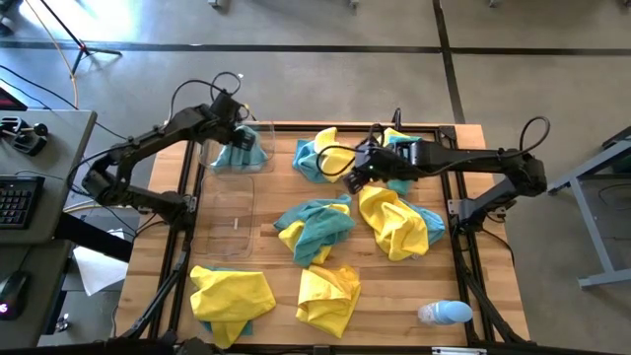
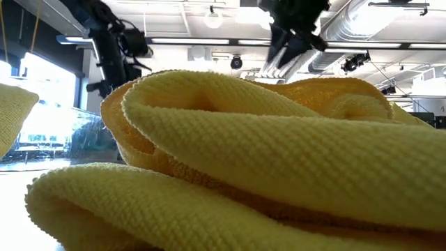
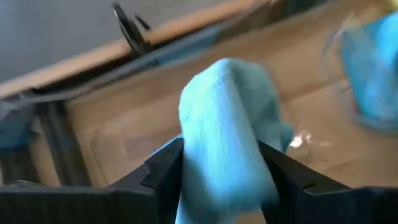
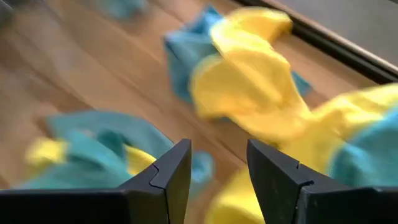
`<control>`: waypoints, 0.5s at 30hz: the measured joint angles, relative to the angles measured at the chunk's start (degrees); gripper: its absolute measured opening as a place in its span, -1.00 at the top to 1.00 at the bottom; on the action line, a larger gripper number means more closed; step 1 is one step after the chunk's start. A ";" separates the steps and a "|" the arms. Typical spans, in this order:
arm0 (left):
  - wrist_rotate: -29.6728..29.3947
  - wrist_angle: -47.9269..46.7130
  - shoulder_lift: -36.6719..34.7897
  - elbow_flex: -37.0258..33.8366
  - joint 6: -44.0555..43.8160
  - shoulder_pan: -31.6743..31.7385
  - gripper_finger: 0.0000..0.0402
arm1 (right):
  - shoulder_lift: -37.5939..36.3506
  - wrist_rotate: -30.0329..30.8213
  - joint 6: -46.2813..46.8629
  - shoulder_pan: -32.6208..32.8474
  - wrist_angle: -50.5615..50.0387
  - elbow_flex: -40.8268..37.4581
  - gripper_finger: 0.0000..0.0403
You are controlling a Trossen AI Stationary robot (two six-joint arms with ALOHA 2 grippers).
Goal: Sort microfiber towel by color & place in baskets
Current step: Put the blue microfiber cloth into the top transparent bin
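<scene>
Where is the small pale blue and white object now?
In the high view, the pale blue-and-white object lies near the table's front right corner, right of a yellow towel.

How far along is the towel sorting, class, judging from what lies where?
Barely begun. Done: teal cloths lie in the far basket. In hand: the left gripper has a teal towel between its fingers over that basket. Left: the near basket looks empty, and mixed piles cover the table; the right gripper hovers open.

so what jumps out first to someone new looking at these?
Yellow and teal towels lie jumbled over the wooden table. At the far left corner, the left gripper has a teal towel between its fingers over a clear basket. The right gripper hovers open above the pile.
</scene>
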 joint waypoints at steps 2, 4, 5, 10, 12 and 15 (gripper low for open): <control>-0.07 -0.82 -1.32 1.73 -0.14 -0.05 0.18 | 0.55 -0.07 -0.86 -0.21 -0.51 -1.13 0.25; -0.12 -2.25 -2.53 3.53 -1.06 -0.15 0.18 | 0.55 -1.11 -2.01 -0.49 1.34 -3.33 0.25; -0.09 -3.12 -3.07 4.28 -1.14 -0.15 0.18 | 0.54 -2.04 -2.22 -0.75 2.86 -4.66 0.25; 0.03 -5.66 -5.33 6.09 -4.25 -0.17 0.18 | 0.14 -5.39 -2.41 -1.69 11.24 -11.67 0.25; 0.04 -6.11 -5.01 6.04 -6.52 -0.16 0.19 | 0.16 -7.10 -2.39 -1.87 13.33 -14.18 0.25; 0.03 -6.11 -3.22 6.04 -9.90 -0.17 0.25 | 0.16 -9.20 -2.24 -1.90 17.20 -17.37 0.25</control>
